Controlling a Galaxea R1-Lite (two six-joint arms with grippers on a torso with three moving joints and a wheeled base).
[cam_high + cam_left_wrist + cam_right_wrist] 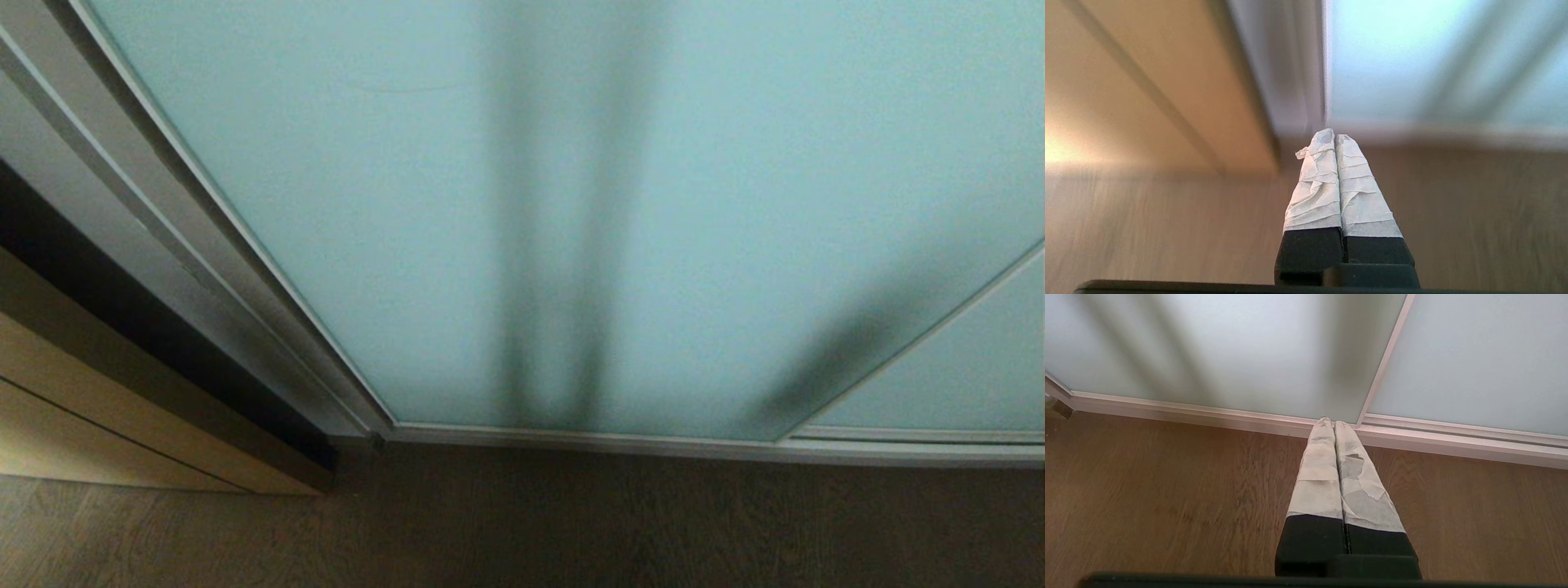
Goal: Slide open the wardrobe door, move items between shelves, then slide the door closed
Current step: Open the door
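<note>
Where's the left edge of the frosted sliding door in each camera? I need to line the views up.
Head view: the sliding door's left edge runs diagonally from top left to the bottom corner, beside the tan panel.
Left wrist view: the edge stands above the shut left hand.
Right wrist view: only its bottom corner shows.
Shared landmark: the silver bottom rail.
</note>
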